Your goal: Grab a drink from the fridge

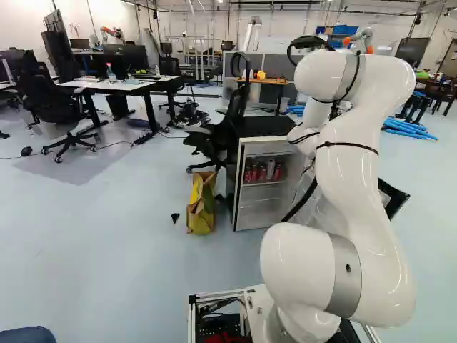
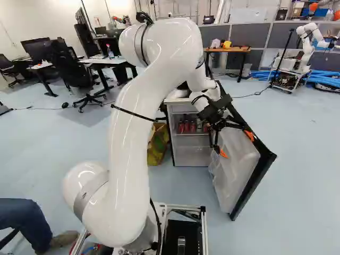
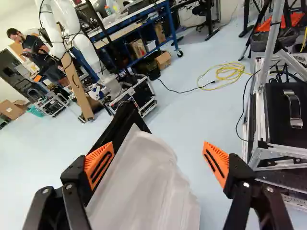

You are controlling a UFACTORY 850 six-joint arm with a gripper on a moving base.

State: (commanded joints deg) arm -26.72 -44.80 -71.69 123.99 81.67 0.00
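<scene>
Gaping wide, 2 jaws grip nothing — 1 fridge door (image 2: 232, 172) between them.

Fridge door (image 2: 255, 186): black edge, whitish lining (image 2: 229, 167). Bag (image 1: 201, 207): yellow and green. Cans (image 1: 261, 171): red, silver. Far-right hoses (image 2: 324, 78): blue.

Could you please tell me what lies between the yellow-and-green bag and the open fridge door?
The white fridge cabinet stands between them, with red metal cans on its shelf, as the right base view shows.
</scene>
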